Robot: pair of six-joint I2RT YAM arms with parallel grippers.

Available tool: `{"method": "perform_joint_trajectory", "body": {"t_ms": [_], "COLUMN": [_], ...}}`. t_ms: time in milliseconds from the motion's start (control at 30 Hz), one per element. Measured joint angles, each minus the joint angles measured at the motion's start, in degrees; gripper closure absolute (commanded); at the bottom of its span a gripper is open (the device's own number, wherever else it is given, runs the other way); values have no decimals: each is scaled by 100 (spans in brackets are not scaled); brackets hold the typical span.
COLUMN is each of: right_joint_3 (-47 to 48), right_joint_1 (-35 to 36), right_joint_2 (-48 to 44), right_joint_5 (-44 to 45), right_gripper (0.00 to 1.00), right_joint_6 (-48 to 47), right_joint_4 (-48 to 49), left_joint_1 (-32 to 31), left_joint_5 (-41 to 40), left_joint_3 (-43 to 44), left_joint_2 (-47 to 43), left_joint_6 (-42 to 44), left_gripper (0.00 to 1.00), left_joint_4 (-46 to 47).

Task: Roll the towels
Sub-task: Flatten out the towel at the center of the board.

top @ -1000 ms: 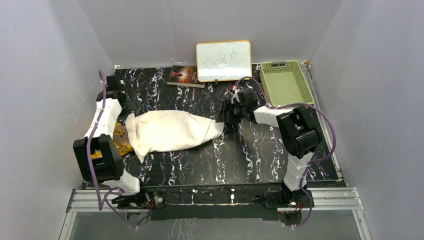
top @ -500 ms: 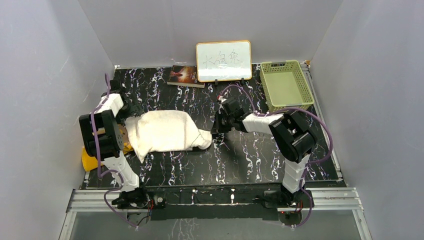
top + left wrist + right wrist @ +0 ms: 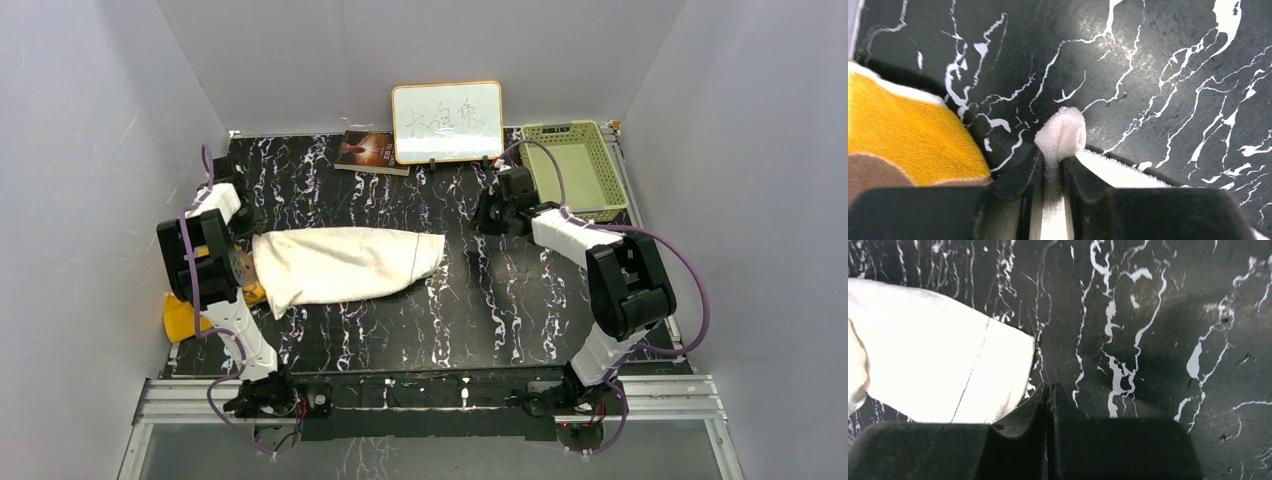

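Observation:
The cream-white towel (image 3: 340,265) lies spread lengthwise on the black marbled table (image 3: 520,300). My left gripper (image 3: 248,232) sits at its far left corner and is shut on a pinched fold of that towel (image 3: 1062,136), with the cloth pressed between the fingertips (image 3: 1020,175). The orange-yellow towel (image 3: 185,318) lies bunched at the table's left edge, beside the left arm, and fills the left of the left wrist view (image 3: 903,135). My right gripper (image 3: 484,215) hovers shut and empty to the right of the white towel's end (image 3: 948,365), with its jaws pressed together (image 3: 1049,389).
A white-faced board with an orange frame (image 3: 447,122) stands at the back, with a dark book (image 3: 372,150) to its left. A green basket (image 3: 570,165) sits at the back right, close to the right forearm. Grey walls enclose the table.
The left gripper has shut on the white towel's left corner. The right gripper shut, then pulled away to the right and back. The towel's right end, bunched half a second ago, lies stretched out again.

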Motion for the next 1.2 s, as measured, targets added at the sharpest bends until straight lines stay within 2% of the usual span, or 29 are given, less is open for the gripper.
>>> {"method": "perform_joint_trajectory", "body": {"t_ms": [100, 167, 267, 300, 333, 400, 433, 500, 567, 700, 867, 967, 1200], "right_joint_3": [184, 284, 435, 472, 496, 549, 575, 625, 643, 623, 623, 671, 1268], "right_joint_1": [-50, -83, -199, -229, -251, -269, -240, -79, 181, 584, 627, 592, 901], "right_joint_2": [-50, -50, -50, -50, -44, 0, 39, 188, 372, 669, 1012, 1193, 1530], "right_joint_5": [17, 9, -22, -37, -59, -129, -144, -153, -190, -490, -702, -752, -223], "right_gripper": [100, 100, 100, 98, 87, 61, 53, 43, 38, 36, 38, 31, 33], "right_joint_6": [-81, -101, -98, -90, -74, -55, -9, -37, -26, 153, 339, 413, 98], "right_joint_4": [-109, -164, -197, -192, -192, -186, -190, -192, -186, -120, 87, 146, -31], "left_joint_1": [72, 103, 136, 142, 153, 186, 201, 221, 236, 247, 247, 247, 247], "left_joint_5": [13, 42, 98, 125, 157, 210, 221, 262, 289, 332, 422, 442, 442], "left_joint_3": [101, 208, 369, 380, 380, 380, 378, 363, 280, 63, 50, 50, 50], "left_joint_2": [0, 0, -9, -26, -44, -63, -66, -68, -105, -227, -234, -240, -280], "left_joint_6": [7, 17, 105, 114, 116, 87, 76, 70, 66, 57, 44, 44, 26], "left_gripper": [87, 79, 39, 32, 28, 28, 28, 27, 26, 26, 26, 26, 25], "left_joint_4": [-31, -87, -103, -87, -90, -85, -83, -79, -35, -31, -35, -37, -42]}}
